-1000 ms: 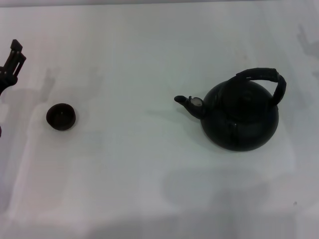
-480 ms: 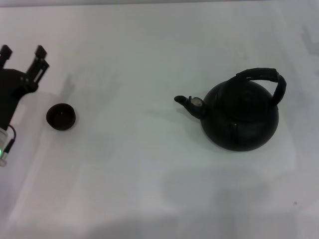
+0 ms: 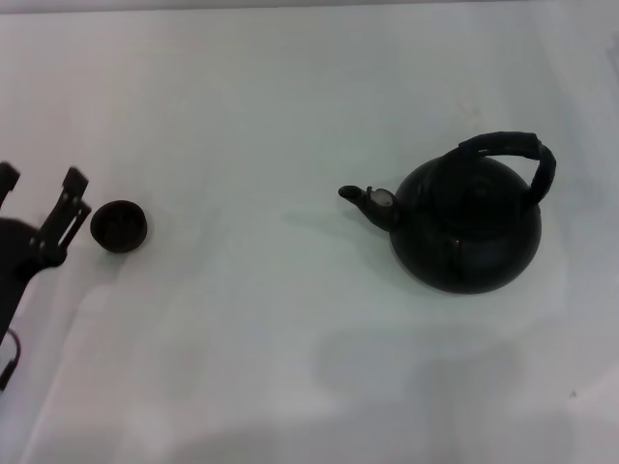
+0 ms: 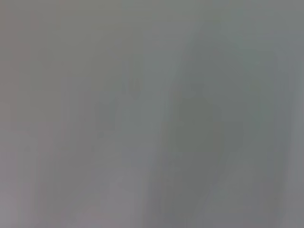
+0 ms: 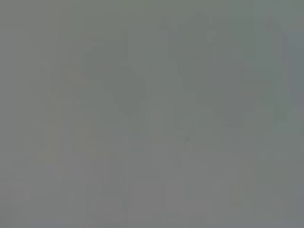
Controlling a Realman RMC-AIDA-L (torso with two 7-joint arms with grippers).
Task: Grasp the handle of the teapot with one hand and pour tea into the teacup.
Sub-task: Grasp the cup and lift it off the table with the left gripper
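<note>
A large round black teapot (image 3: 466,230) stands on the right of the white table, its short spout (image 3: 363,197) pointing left. Its thick black arched handle (image 3: 515,152) rises over the top, leaning right. Far to the left sits the tiny dark teacup (image 3: 119,225), upright. My left gripper (image 3: 39,188) is at the left edge, just left of the teacup, open with nothing between its fingers. One fingertip (image 3: 75,181) stands close beside the cup's rim. The right gripper is out of view. Both wrist views show only plain grey surface.
The white table (image 3: 251,319) spreads between the teacup and the teapot. A faint arm shadow (image 3: 406,362) lies in front of the teapot.
My left gripper has moved down the picture toward the table's near side, from behind and left of the teacup to right beside it. Teapot and teacup have stayed put.
</note>
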